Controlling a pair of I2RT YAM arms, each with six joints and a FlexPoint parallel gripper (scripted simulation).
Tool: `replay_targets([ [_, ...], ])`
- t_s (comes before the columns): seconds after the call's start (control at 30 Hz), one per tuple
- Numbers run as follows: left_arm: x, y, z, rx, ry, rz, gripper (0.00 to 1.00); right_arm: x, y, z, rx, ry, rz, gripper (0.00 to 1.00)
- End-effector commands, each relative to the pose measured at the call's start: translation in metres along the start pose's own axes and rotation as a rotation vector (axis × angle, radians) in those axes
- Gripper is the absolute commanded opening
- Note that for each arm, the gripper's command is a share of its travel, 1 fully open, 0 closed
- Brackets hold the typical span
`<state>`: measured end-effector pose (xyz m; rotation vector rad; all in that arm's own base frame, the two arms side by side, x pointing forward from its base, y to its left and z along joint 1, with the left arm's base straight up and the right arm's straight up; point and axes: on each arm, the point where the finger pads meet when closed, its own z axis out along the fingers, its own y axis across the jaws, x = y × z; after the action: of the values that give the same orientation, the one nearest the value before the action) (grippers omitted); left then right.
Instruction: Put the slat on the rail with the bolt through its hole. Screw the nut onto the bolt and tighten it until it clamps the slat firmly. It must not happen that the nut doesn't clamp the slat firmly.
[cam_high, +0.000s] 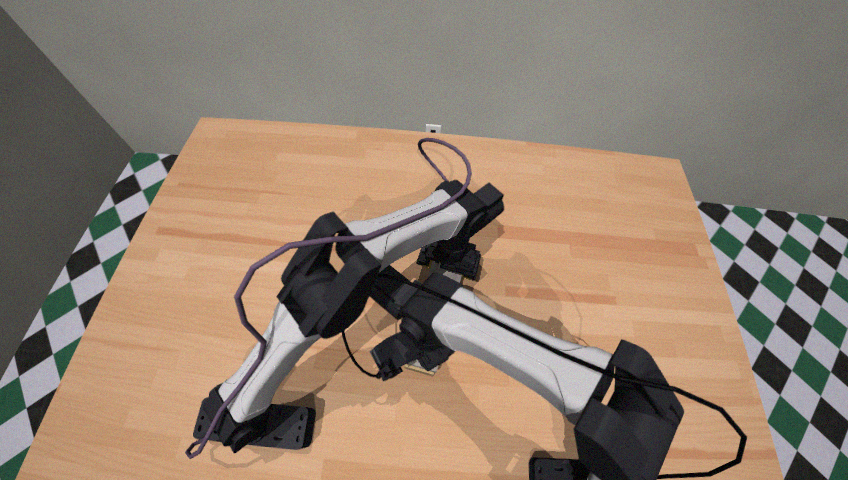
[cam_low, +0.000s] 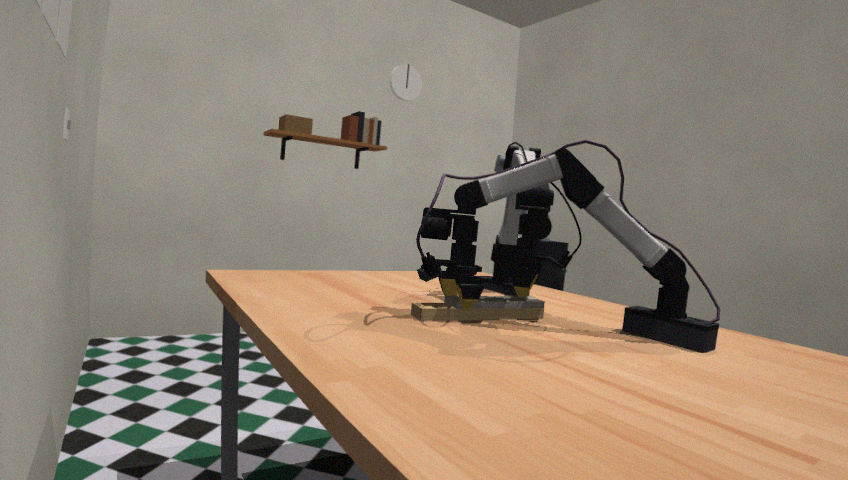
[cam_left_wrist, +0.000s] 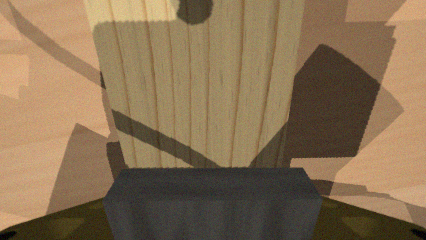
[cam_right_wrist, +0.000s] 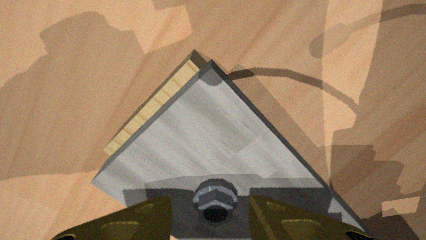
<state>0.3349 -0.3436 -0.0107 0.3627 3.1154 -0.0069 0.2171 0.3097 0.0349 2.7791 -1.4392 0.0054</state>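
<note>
Gripping dark-grey flat slat (cam_high: 452, 274) (cam_low: 524, 303) (cam_left_wrist: 212, 184) (cam_right_wrist: 200, 135) w/ L gripper (cam_high: 449, 260) (cam_low: 459, 295) (cam_left_wrist: 212, 212), fingers fairly wide. Standing partly open w/ R gripper (cam_high: 437, 356) (cam_low: 523, 291) (cam_right_wrist: 211, 210), gaps both sides of silvery hex nut (cam_right_wrist: 215, 194), holding nothing. Lying, re slat, on pale grained wooden rail (cam_high: 422, 370) (cam_low: 431, 312) (cam_left_wrist: 210, 100) (cam_right_wrist: 150, 111), nut above. Supporting all: light-brown wooden table (cam_high: 178, 178) (cam_low: 535, 404). Hanging behind: brown wall shelf (cam_low: 327, 140).

Slat (cam_low: 520, 302) (cam_left_wrist: 212, 217) (cam_right_wrist: 200, 130): grey, metal-looking, streaked. Rail (cam_low: 431, 311) (cam_left_wrist: 200, 90) (cam_right_wrist: 150, 110): grained wood. Nut (cam_right_wrist: 215, 192): faceted metal, slight sheen.
</note>
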Motion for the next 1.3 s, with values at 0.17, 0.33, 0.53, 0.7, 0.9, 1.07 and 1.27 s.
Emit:
replay_targets([
  [0.17, -0.0035, -0.0010, -0.0069, 0.009, -0.017, 0.002, 0.67, -0.0020, -0.0030, -0.0033, 0.016, -0.011, -0.004, 0.32],
  [0.33, -0.0035, -0.0010, -0.0069, 0.009, -0.017, 0.002, 0.67, -0.0016, -0.0028, -0.0046, 0.016, -0.008, -0.003, 0.25],
  [0.53, -0.0035, -0.0010, -0.0069, 0.009, -0.017, 0.002, 0.67, -0.0016, -0.0028, -0.0046, 0.016, -0.008, -0.003, 0.17],
  [0.7, -0.0035, -0.0010, -0.0069, 0.009, -0.017, 0.002, 0.67, -0.0016, -0.0028, -0.0046, 0.016, -0.008, -0.003, 0.14],
  [0.9, -0.0035, -0.0010, -0.0069, 0.009, -0.017, 0.002, 0.67, -0.0016, -0.0028, -0.0046, 0.016, -0.008, -0.003, 0.14],
  [1.07, -0.0035, -0.0010, -0.0069, 0.009, -0.017, 0.002, 0.67, -0.0016, -0.0028, -0.0046, 0.016, -0.008, -0.003, 0.14],
  [1.27, -0.0035, -0.0010, -0.0069, 0.009, -0.017, 0.002, 0.67, -0.0016, -0.0028, -0.0046, 0.016, -0.008, -0.003, 0.14],
])
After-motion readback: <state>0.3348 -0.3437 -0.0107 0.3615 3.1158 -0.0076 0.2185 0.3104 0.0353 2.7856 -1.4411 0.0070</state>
